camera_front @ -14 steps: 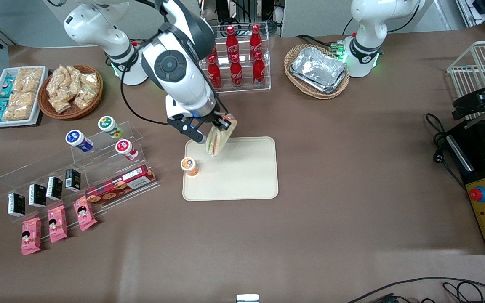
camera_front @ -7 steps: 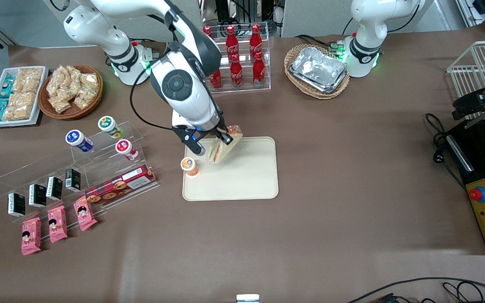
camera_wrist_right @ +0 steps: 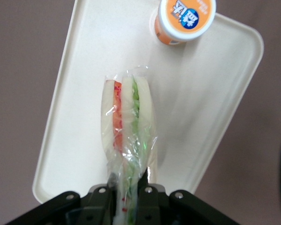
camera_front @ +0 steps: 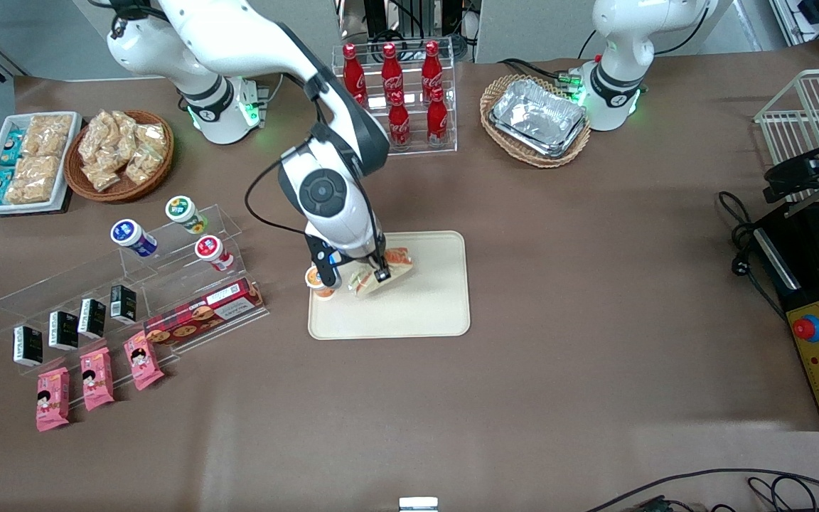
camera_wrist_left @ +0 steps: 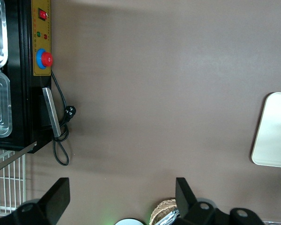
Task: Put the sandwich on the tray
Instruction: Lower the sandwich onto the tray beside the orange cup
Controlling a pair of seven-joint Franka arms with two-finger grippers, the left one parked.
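The sandwich, a wrapped wedge of pale bread with green and red-orange filling, hangs low over the cream-beige tray, over the part of it nearest the working arm's end. I cannot tell whether it touches the tray. My gripper is shut on the sandwich's wrapped end. In the right wrist view the sandwich runs out from between my gripper's jaws over the tray. The tray's edge also shows in the left wrist view.
An orange-lidded cup stands on the tray's edge right beside the gripper; it also shows in the right wrist view. Clear stands with cups, small cartons and a biscuit box lie toward the working arm's end. Red bottles stand farther back.
My gripper has come down and nearer the front camera with the sandwich, from above the tray's far edge to low over the tray beside the cup.
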